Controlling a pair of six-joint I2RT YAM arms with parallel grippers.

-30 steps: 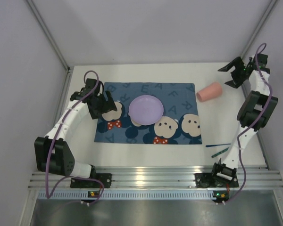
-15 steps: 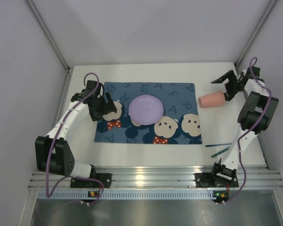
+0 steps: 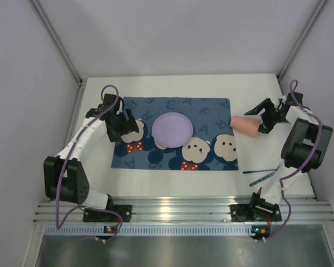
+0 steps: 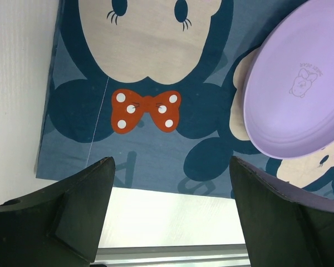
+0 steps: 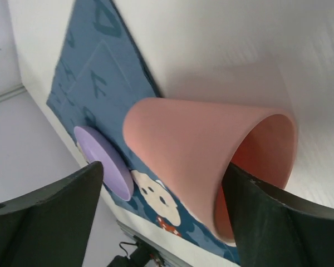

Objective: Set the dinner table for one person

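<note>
The white dinner table (image 3: pixel 250 89) carries a blue cartoon-bear placemat (image 3: pixel 211 111) with a purple plate (image 3: pixel 172 128) on it. A pink cup (image 3: pixel 244 124) lies on its side at the mat's right edge, mouth facing right. My right gripper (image 3: pixel 261 118) is open at the cup's mouth. In the right wrist view the cup (image 5: pixel 200 156) fills the gap of the gripper (image 5: pixel 162 166), and one finger (image 5: pixel 278 222) lies across the rim. My left gripper (image 3: pixel 122 125) is open and empty over the mat's left part, beside the plate (image 4: pixel 300 94).
Two thin green utensils (image 3: pixel 260 176) lie on the table near the front right. Grey walls and metal posts enclose the table on three sides. A metal rail (image 3: pixel 178 211) runs along the near edge. The left wrist view shows the mat's red bow (image 4: pixel 146 109).
My right gripper came down from the back right corner to the cup's mouth. The cup shifted nearer and toward the placemat. The left arm barely moved.
</note>
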